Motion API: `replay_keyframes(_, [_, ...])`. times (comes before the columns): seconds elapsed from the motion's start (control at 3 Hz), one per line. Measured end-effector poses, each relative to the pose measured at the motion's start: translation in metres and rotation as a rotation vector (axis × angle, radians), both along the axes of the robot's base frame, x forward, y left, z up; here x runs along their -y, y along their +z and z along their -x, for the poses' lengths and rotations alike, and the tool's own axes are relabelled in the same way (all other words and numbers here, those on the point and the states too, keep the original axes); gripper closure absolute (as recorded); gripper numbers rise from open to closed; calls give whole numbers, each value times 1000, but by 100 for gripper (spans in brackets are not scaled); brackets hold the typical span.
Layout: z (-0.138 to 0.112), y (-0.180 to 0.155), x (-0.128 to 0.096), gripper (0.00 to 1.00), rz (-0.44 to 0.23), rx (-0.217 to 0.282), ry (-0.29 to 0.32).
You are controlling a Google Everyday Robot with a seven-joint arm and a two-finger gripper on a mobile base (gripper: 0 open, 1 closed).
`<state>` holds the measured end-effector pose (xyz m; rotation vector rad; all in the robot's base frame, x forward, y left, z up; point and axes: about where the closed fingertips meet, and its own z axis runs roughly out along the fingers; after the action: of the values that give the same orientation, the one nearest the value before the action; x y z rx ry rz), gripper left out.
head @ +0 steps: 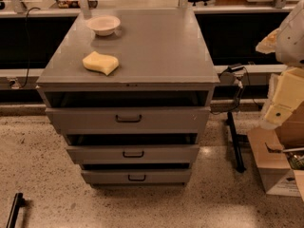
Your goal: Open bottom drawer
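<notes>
The grey cabinet (142, 46) stands in the middle of the camera view with three drawers stacked in its front. The bottom drawer (161, 176) is the lowest and slimmest, with a small black pull handle (137, 177) at its centre. A dark gap shows above its front panel. The middle drawer (166, 154) and the tall top drawer (166, 119) sit above it. My arm enters at the right edge, and the gripper (281, 103) hangs there, pale yellow, well to the right of the cabinet and about level with the top drawer, touching nothing.
A white bowl (103, 24) and a yellow sponge (100, 62) lie on the cabinet top. A cardboard box (273, 167) sits on the floor at the right. A black stand leg (234, 141) and cables run beside the cabinet's right side. A black bar (14, 209) lies at the bottom left.
</notes>
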<state>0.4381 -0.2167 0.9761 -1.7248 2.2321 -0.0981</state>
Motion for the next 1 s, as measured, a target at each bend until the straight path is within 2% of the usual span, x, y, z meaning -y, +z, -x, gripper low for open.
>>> replay_keyframes(0.33, [0,0,0,0,0,0,0])
replay_keyframes(0.67, [-21,-26,-22,0,-24,-46,50])
replay_keyframes(1.0, [-34,-88,-65,0,-102,-111,116])
